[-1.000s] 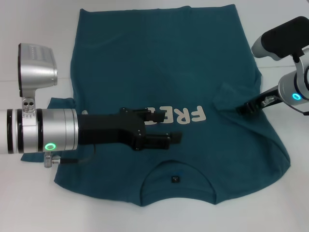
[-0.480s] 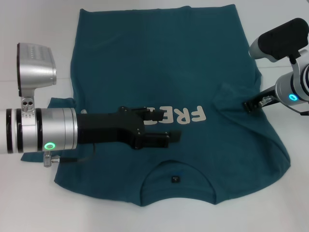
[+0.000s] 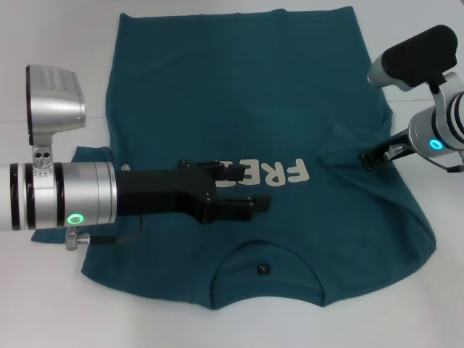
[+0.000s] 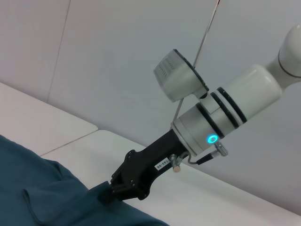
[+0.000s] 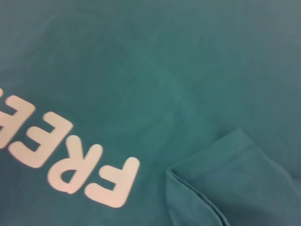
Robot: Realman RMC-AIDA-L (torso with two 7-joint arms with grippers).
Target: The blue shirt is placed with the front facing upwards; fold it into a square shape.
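The blue shirt [image 3: 239, 94] lies flat and face up on the white table, collar toward me and hem at the far side. Its white lettering [image 3: 279, 172] crosses the chest. My left gripper [image 3: 243, 190] hovers over the chest beside the lettering, open, with nothing between its fingers. My right gripper [image 3: 368, 159] is at the shirt's right side, at the edge of the right sleeve [image 3: 348, 145], which lies folded inward onto the body. In the left wrist view the right gripper [image 4: 113, 190] touches the cloth [image 4: 42, 197]. The right wrist view shows the lettering [image 5: 70, 155] and the folded sleeve [image 5: 225, 188].
Bare white table [image 3: 43, 304] surrounds the shirt on all sides. The left sleeve [image 3: 90, 156] sticks out from behind my left arm. A pale wall [image 4: 117, 56] stands behind the table on the right side.
My right arm has stayed nearly in place, and its gripper has closed at the sleeve's edge. The left arm and the shirt look unchanged.
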